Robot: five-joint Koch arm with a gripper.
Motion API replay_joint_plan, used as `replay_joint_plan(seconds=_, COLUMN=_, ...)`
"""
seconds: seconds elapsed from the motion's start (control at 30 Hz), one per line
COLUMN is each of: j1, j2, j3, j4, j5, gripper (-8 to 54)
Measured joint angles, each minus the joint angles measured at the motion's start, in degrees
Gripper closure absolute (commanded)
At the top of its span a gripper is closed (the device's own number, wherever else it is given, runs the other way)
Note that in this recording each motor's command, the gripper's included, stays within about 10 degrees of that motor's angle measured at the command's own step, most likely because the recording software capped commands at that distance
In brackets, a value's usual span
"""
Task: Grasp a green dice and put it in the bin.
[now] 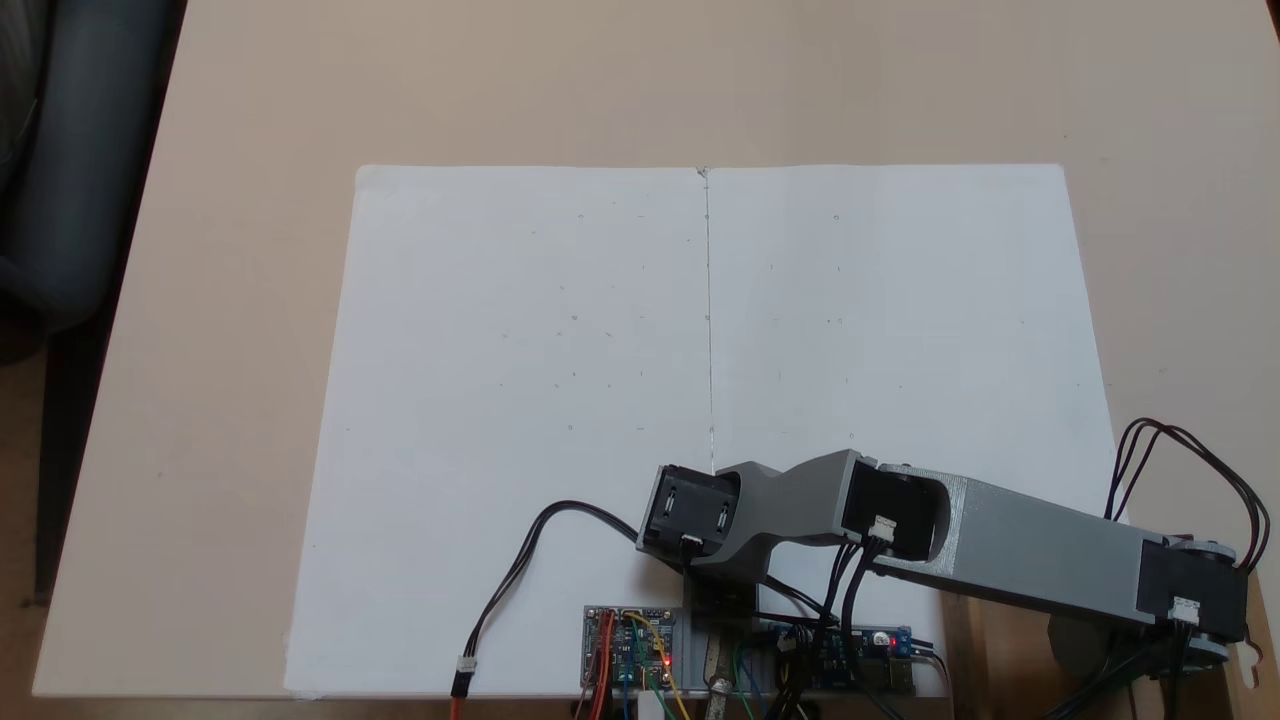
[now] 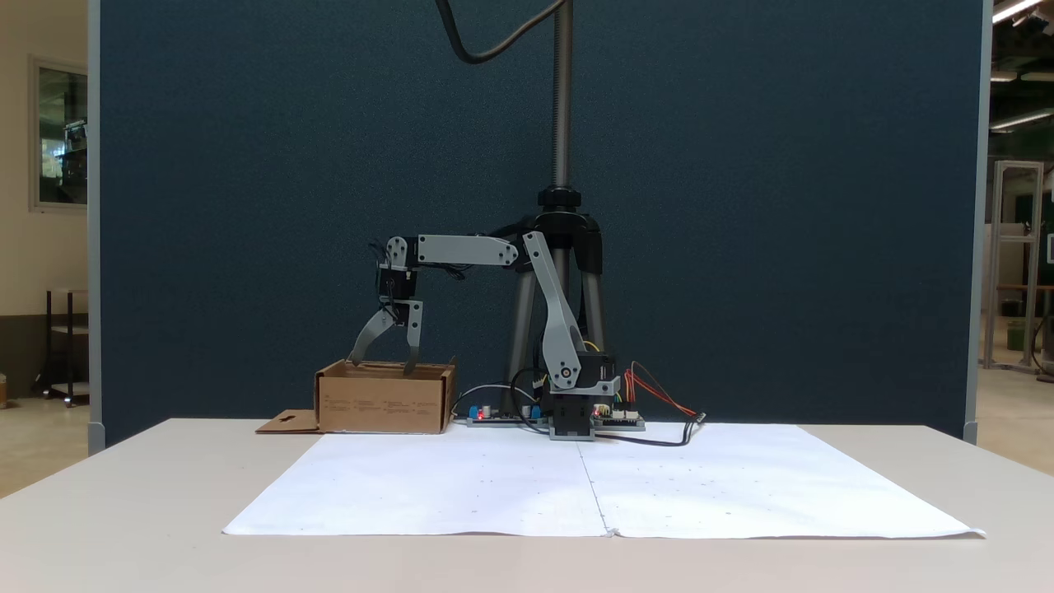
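Observation:
The bin (image 2: 383,405) is a brown cardboard box at the back left of the table, with one flap (image 2: 288,422) lying flat to its left. My gripper (image 2: 383,365) hangs at a tilt over the bin's opening. It is partly open, with both tips at about the level of the rim. Nothing shows between the fingers. The green dice is out of view. From above, the grey arm (image 1: 1040,550) reaches toward the lower right corner, over brown cardboard (image 1: 1000,660).
A large white paper sheet (image 1: 600,350) covers the middle of the beige table (image 1: 250,200). Circuit boards and wires (image 1: 630,650) sit by the arm's base (image 2: 572,412). A tripod (image 2: 560,247) stands behind the base, in front of a dark blue partition.

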Motion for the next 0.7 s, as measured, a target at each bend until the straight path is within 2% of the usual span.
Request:
replay_joint_plan(seconds=0.27, j1=-1.0, j2=3.1, j3=-0.4, j4=0.0, j5=0.0, gripper=5.4)
replay_joint_plan(seconds=0.4, j1=-5.7, j2=4.0, j3=-12.9, j4=6.2, j5=0.1, gripper=5.4)
replay_joint_plan(seconds=0.5, j1=-14.1, j2=7.9, j3=-17.1, j4=15.9, j5=1.8, gripper=5.4)
replay_joint_plan(seconds=0.7, j1=-32.3, j2=8.3, j3=-17.1, j4=17.6, j5=11.2, gripper=5.4)
